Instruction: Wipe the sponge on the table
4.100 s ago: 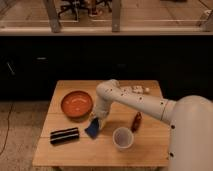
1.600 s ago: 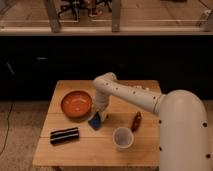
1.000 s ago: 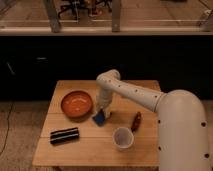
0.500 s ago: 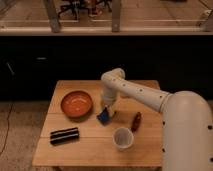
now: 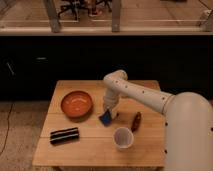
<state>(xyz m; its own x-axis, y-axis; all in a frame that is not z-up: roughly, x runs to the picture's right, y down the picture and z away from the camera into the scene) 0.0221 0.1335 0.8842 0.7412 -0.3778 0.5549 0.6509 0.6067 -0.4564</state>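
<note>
The blue sponge (image 5: 106,118) rests on the light wooden table (image 5: 95,145), near its middle, just right of the orange bowl. My gripper (image 5: 109,110) comes down from the white arm directly onto the sponge's top edge and seems to hold it against the tabletop. The gripper's lower end is partly hidden behind the sponge and its own wrist.
An orange bowl (image 5: 77,104) sits at the left of the table. A long black ridged bar (image 5: 64,135) lies near the front left. A white cup (image 5: 123,138) stands at the front, and a small brown bottle (image 5: 135,121) lies to the sponge's right.
The gripper and sponge have slid to the right across the table, away from the orange bowl and closer to the brown bottle.
</note>
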